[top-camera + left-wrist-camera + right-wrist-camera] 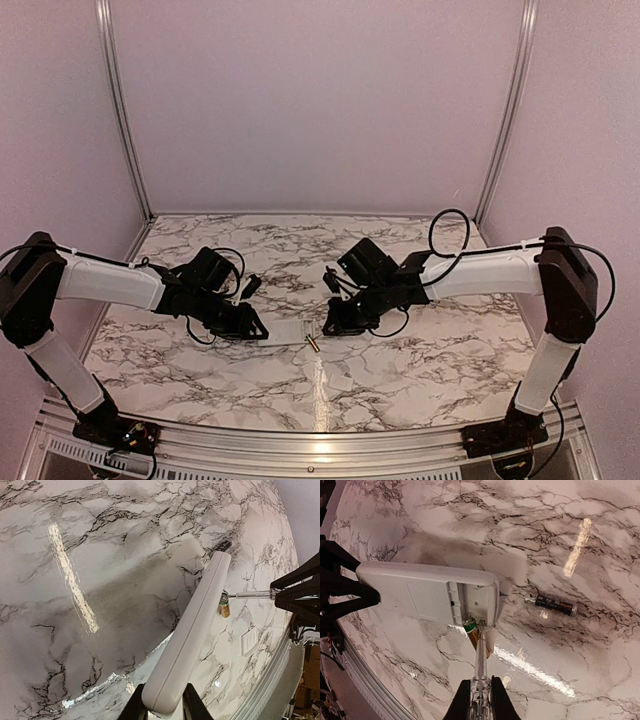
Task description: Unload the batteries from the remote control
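The white, grey-veined marble table (420,370) carries one loose dark battery (552,604) lying on its side, and a small white cover piece (249,641) toward the near edge.

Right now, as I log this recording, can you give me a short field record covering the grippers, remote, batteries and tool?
left gripper: shut on small flat white plastic remote control
right gripper: shut on slim grey pointed tool
tool tip: at copper-bodied battery by remote's open recess
dark cylindrical battery: lying loose on marble table
small white cover piece: on table
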`<state>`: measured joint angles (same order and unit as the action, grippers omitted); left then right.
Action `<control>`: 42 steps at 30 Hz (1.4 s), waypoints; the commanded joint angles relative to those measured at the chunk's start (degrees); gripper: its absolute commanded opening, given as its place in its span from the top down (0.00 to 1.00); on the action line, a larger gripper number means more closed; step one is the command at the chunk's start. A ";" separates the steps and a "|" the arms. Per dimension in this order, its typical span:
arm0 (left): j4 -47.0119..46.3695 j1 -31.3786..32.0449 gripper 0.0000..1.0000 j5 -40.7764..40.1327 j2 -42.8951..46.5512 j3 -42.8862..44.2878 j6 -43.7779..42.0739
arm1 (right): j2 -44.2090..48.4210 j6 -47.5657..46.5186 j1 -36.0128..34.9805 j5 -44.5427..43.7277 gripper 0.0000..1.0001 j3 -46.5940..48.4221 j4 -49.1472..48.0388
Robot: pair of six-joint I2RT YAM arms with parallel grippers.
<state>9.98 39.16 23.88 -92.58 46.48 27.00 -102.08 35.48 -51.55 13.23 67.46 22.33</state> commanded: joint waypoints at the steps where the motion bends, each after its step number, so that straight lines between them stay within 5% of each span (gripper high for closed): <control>1: 8.40 -0.58 1.00 -8.76 -1.38 -1.92 0.88 | 1.31 -1.40 -1.19 3.26 1.00 -0.19 0.24; 18: 10.89 -0.57 1.00 -10.14 -1.31 -1.16 2.48 | 9.80 -0.83 -0.73 -1.71 1.00 2.19 5.63; 25: 14.25 -0.57 0.56 -10.58 -1.95 0.85 3.88 | 17.40 1.59 2.61 -8.14 1.00 -0.60 6.49; 36: 17.41 -0.57 0.32 -12.02 -0.61 4.37 2.44 | 19.73 1.17 4.30 -24.86 1.00 -4.88 5.76; 38: 18.11 -0.57 0.23 -12.90 1.35 4.64 2.50 | 19.81 0.59 4.34 -28.72 1.00 -5.85 3.78; 40: 19.08 -0.57 0.03 -14.25 3.77 4.84 2.56 | 19.46 -0.23 4.42 -32.72 1.00 -6.35 2.11; 42: 20.30 -0.57 0.01 -16.03 6.72 4.99 2.61 | 18.46 -1.52 4.72 -36.40 1.00 -6.27 0.94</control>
<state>26.15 38.63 11.97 -91.70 50.02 29.98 -82.43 36.14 -47.59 -12.27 61.06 26.96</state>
